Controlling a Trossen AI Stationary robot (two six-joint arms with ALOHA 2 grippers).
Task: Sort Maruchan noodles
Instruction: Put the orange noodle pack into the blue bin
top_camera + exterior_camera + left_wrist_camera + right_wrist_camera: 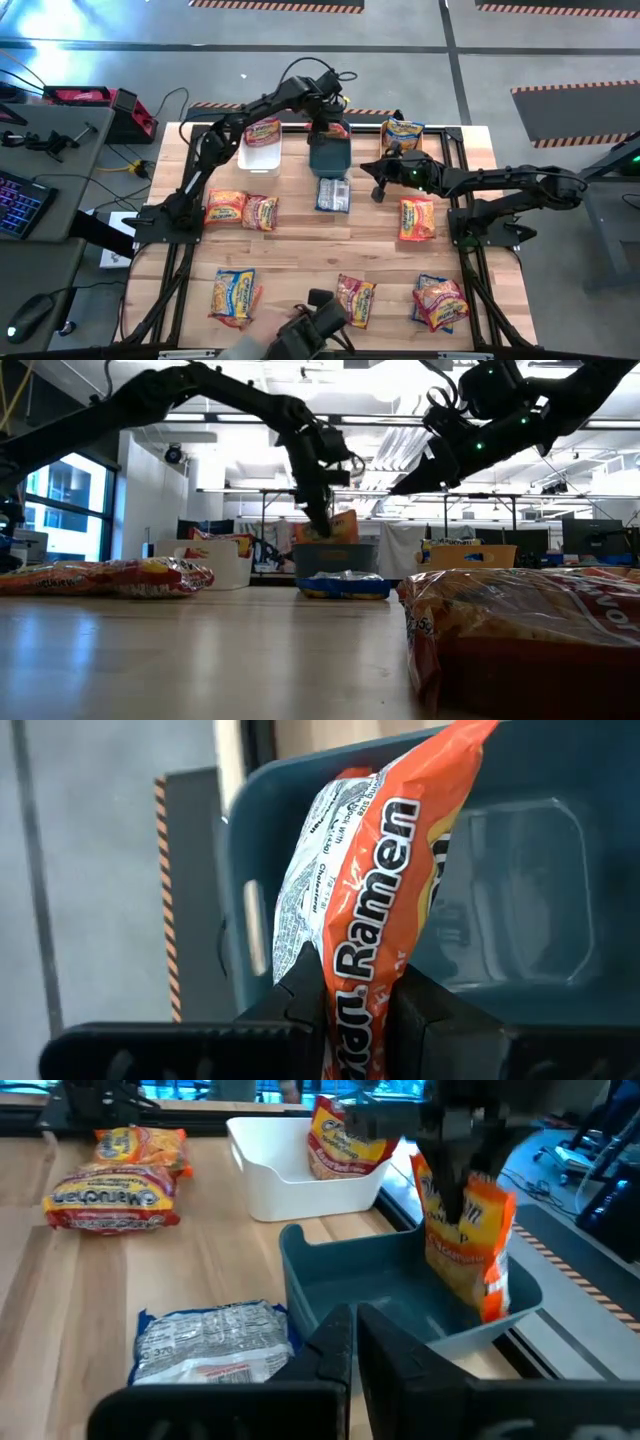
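Hanging over the teal bin (329,155) at the far middle of the bench (300,260), the left end effector (333,128) is clamped on an orange ramen packet (380,890), which is pinched at one short edge between the dark fingers (300,995) and held upright, with its free end down inside the bin, as seen in the right wrist view (465,1245). The right end effector (380,190) is held above the bench just beside the teal bin, with its fingers together and nothing between them. A blue-and-silver packet (333,194) lies flat on the bench, touching the bin's near wall and close below the right end effector. Beside the teal bin stands a white bin (260,148) with a pink-red packet (345,1140) leaning inside it, and an orange bin (402,134) with a packet in it is seen on the other side. Other packets are scattered flat over the bench: two (240,209) on the left arm's side, one (417,218) on the right arm's side, and several along the near edge (235,296).
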